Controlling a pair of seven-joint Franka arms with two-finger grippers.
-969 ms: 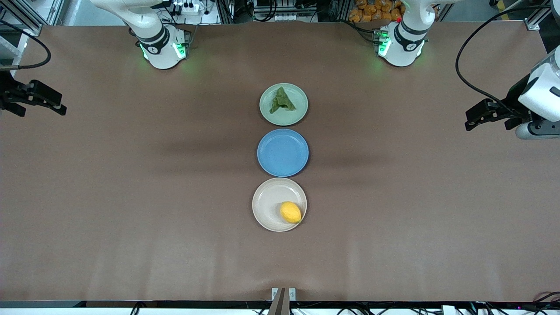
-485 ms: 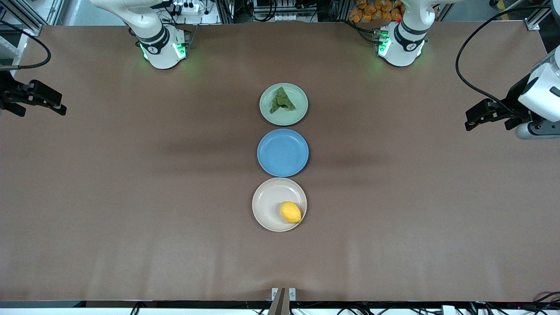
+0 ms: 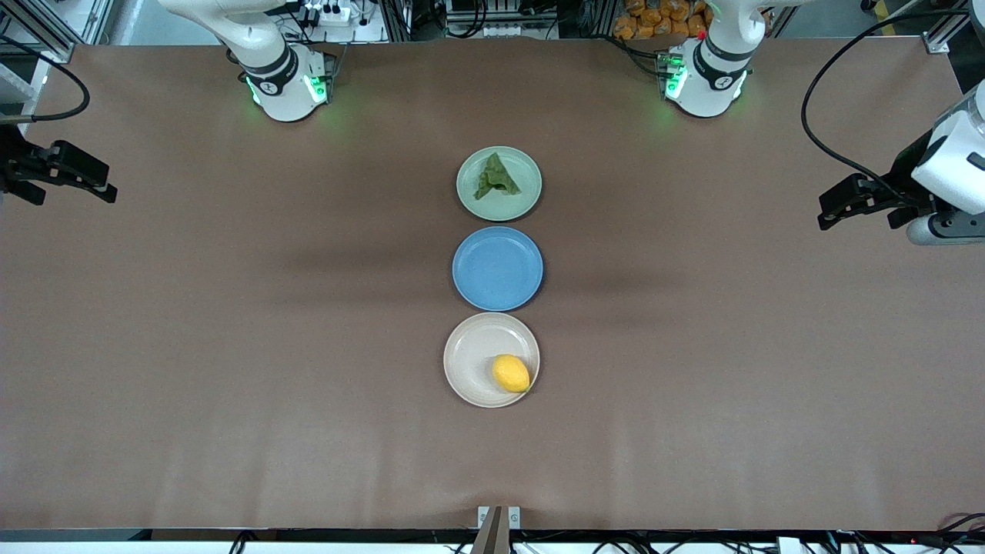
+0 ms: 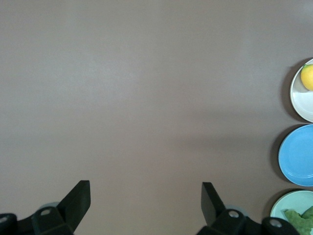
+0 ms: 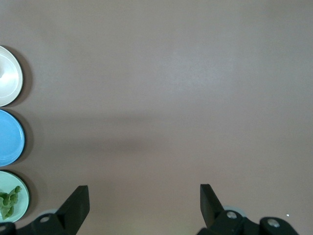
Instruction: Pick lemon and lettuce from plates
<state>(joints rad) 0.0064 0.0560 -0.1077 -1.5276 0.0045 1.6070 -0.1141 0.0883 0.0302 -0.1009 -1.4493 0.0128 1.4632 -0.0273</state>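
Plates (image 3: 523, 201) mid-table; left gripper (image 3: 825, 218), right gripper (image 3: 108, 192) spread over table ends.

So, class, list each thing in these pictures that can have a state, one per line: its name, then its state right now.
lemon: lying on the beige plate, not gripped.
lettuce: lying flat on the mint green plate, not gripped.
blue plate: bare, between the other two plates.
left gripper: open, holding nothing, waiting over the left arm's end of the table.
right gripper: open, holding nothing, waiting over the right arm's end of the table.
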